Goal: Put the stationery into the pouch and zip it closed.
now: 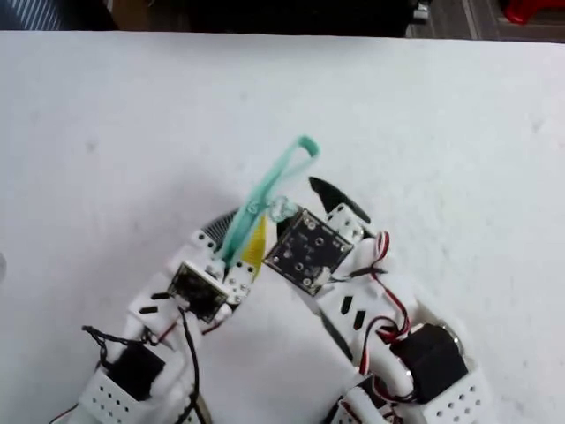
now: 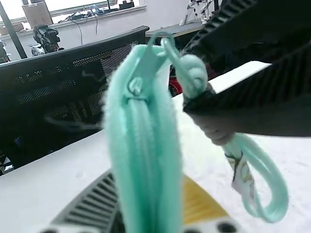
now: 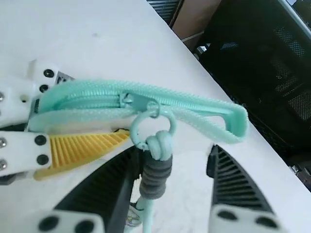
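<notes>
**Zip step: take the pull, draw away from the held end**

Note pouch [image 1: 265, 190] pinched at one end in left gripper [image 1: 237, 247], zip edge up, apparently clear of table [image 1: 132, 106], far end unsupported. Note right gripper [image 3: 177, 155] with jaws apart, grasping nothing; ring [image 3: 153, 128] and knotted cord [image 3: 158, 145] hanging between the two, nearer the left one. Read slider [image 3: 130, 100] as partway along: teeth meshed on the held side, tapes seemingly parted beyond it, so judged not yet closed.

Shift right gripper sideways to centre the cord between the jaws, then close just under the ring rather than down the tail. Pull in line with the teeth, away from left gripper, slow and level; expect the soft free end to fold if drawn upward or across. Keep left clamp firm as counter-tension. Stop at end of teeth; avoid tugging pouch out of the clamp.
</notes>
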